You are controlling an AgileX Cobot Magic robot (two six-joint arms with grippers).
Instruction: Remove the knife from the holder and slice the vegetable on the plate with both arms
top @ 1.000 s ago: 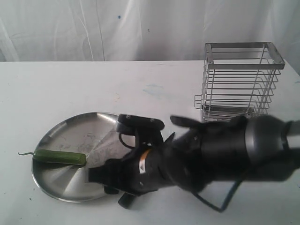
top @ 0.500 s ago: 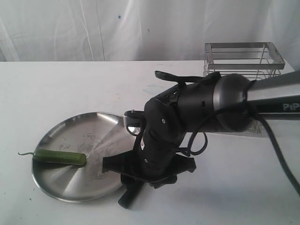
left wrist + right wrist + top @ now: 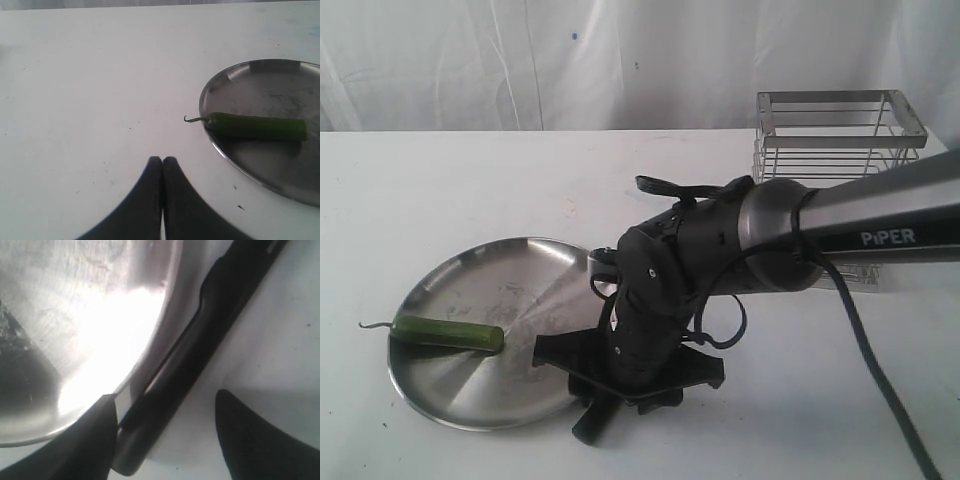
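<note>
From the exterior view we see the right arm (image 3: 720,250) bent down at the rim of the plate (image 3: 500,280). Its jaws are spread wide and lowered over the knife (image 3: 592,425), of which only the butt of the black handle shows past them on the counter (image 3: 470,180). The holder (image 3: 840,130) stands well behind these jaws and shows no knife, and the vegetable (image 3: 450,334) lies across the plate from them. In the left wrist view the left jaws are pressed together on nothing above bare counter. The vegetable lies ahead of their tips and off to one side, its long axis crosswise to their reach and its stem hanging over the plate's rim. In the right wrist view the knife runs slantwise through the gap between the right jaws, just beside the plate's rim. One jaw is close against the handle and the other stands apart from it. We judge the right arm by far the nearer to the knife, so its jaws need only close across the handle.
</note>
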